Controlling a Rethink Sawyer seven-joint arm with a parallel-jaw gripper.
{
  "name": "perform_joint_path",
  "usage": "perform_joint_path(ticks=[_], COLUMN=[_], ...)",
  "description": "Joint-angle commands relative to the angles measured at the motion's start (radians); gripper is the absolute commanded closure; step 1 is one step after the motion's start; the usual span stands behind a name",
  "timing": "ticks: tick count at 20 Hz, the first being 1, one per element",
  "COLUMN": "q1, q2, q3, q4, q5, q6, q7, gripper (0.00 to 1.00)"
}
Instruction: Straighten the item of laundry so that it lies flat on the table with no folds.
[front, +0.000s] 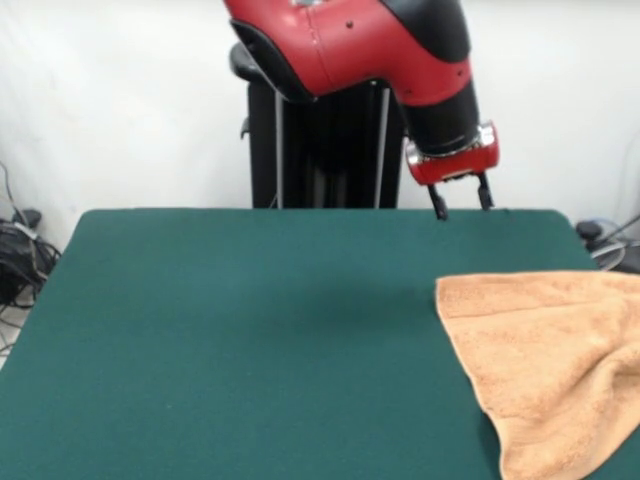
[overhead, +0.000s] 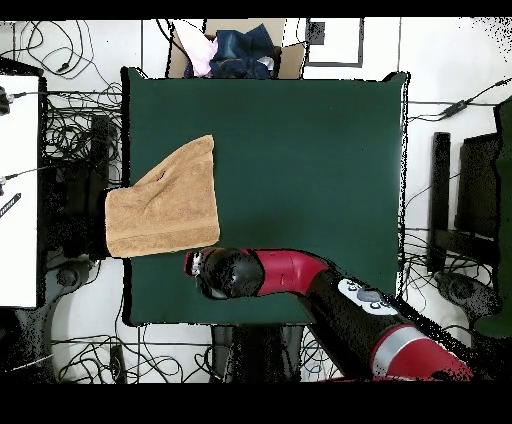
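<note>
Fingers (front: 438, 203) of the gripper (front: 461, 199) hang apart from each other with nothing between them: two thin black prongs pointing down from a red wrist collar, spread and empty. In the front view they are raised over the table's far edge, clear of the cloth, which lies nearer the camera and slightly to the right of them. From overhead the gripper (overhead: 195, 263) shows only as a red and black end beside the towel's lower corner, and how its prongs stand cannot be read there.

Behind the gripper the arm (front: 360, 45) runs red and black up to the top of the front view; overhead it (overhead: 290, 272) reaches across the table's lower part toward the towel.

The towel (front: 545, 365), tan terry cloth, lies at one side of the table (front: 230, 340). In the front view it covers the right near part of the green top, running out past the right edge of the picture, with a soft ridge crossing it toward the lower right. Overhead, the towel (overhead: 165, 202) sits at the left side of the table (overhead: 310, 150), and its left part overhangs the table's edge. Its top edge slants, and a crease runs across the middle, so it is not lying flat.

A cardboard box (overhead: 232, 50) with dark and pink cloth in it stands beyond the table's top edge in the overhead view. Cables (overhead: 70, 130) lie on the floor around the table.
</note>
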Motion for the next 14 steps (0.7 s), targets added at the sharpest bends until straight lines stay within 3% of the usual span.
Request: perform_joint_path(ticks=[1, 9, 14], q1=[0.032, 0.077, 0.087], q2=[0.016, -0.015, 0.033], q3=[0.02, -0.071, -0.115], q4=[-0.087, -0.127, -0.197], q5=[0.004, -0.055, -0.119], q6=[-0.013, -0.054, -0.076], q7=[0.075, 0.084, 0.046], gripper=[0.0, 0.0, 0.0])
